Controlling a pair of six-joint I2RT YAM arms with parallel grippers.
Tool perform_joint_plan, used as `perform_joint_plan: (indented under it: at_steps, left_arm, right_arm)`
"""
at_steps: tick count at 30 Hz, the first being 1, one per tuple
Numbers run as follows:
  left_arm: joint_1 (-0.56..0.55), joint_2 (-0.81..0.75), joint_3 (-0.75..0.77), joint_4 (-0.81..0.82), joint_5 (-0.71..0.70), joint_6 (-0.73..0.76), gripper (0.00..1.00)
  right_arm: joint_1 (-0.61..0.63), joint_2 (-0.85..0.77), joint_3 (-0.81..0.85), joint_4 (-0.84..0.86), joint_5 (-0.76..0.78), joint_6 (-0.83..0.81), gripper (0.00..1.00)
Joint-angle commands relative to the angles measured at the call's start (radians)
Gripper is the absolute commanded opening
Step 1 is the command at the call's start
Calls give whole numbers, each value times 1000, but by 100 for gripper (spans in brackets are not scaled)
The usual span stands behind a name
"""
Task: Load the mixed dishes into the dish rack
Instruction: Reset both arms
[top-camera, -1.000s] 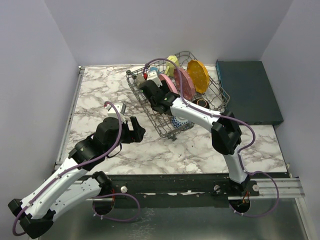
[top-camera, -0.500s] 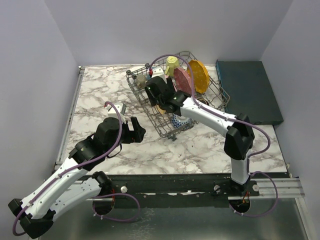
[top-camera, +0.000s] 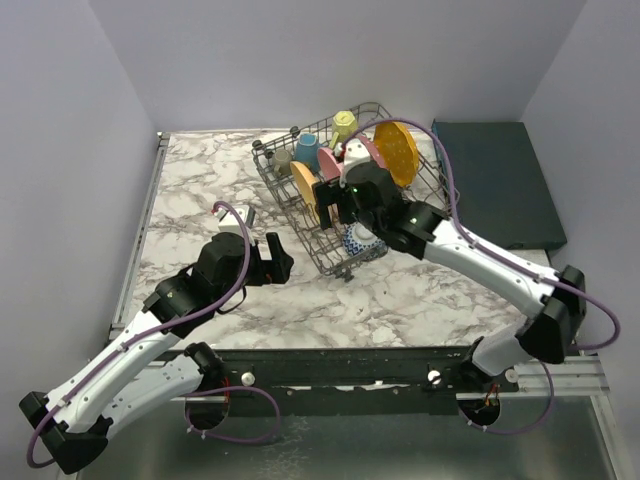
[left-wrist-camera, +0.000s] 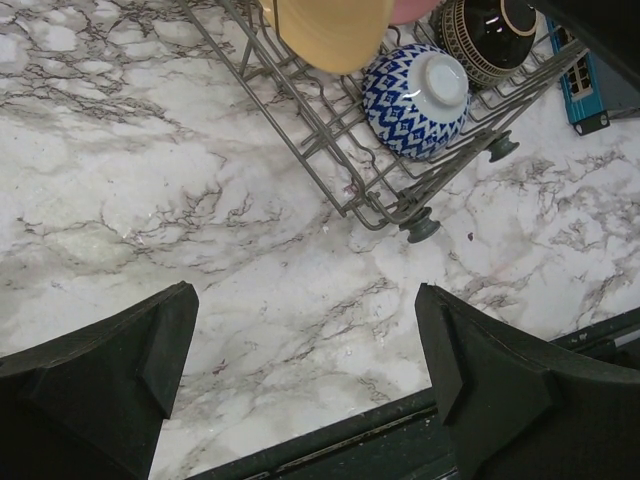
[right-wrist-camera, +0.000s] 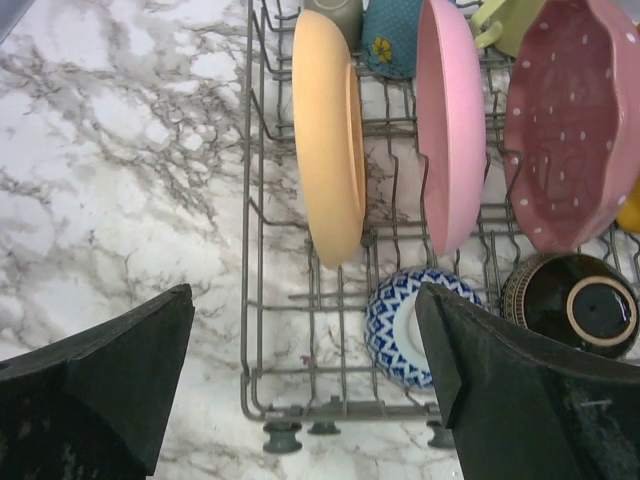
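Top external: the dish rack (top-camera: 300, 225) sat skewed on the marble surface (top-camera: 200, 190), with a yellow mug (top-camera: 345, 122) at its far end.

Left wrist: the left gripper (left-wrist-camera: 305, 380) hung just off the rack's near corner, jaws wide apart and empty. The blue-white bowl (left-wrist-camera: 418, 100) lay in that corner, foot upward.

Right wrist: the right gripper (right-wrist-camera: 305, 390) hovered over the rack, jaws apart and empty. The orange plate (right-wrist-camera: 330, 150) and pink plate (right-wrist-camera: 450, 130) stood on edge, side by side.

A lab test booth: plain walls (top-camera: 330, 50) enclosing a marble-print tabletop (top-camera: 200, 190).
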Motion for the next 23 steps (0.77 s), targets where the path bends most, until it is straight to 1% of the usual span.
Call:
perform_joint_plan:
  at_steps: [1,10,14,19,23]
  left_arm:
    - [2,-8,24,3,-21,8,99]
    - [2,-35,34,5,-77,17,99]
    - [2,-44,44,5,-96,18,99]
    - [2,-54,56,14,-102,30,99]
    - [2,-51,55,22,-132,21,99]
  right_arm:
    - [-4,-173,-143,76,-77,3,100]
    - [-4,-524,-411,137,-83,40,100]
    - [-4,-659,-496,146,-85,58,100]
    - [-4,-784,-573,130,-92,83,100]
    - [-4,-827,-593,112,-76,90,100]
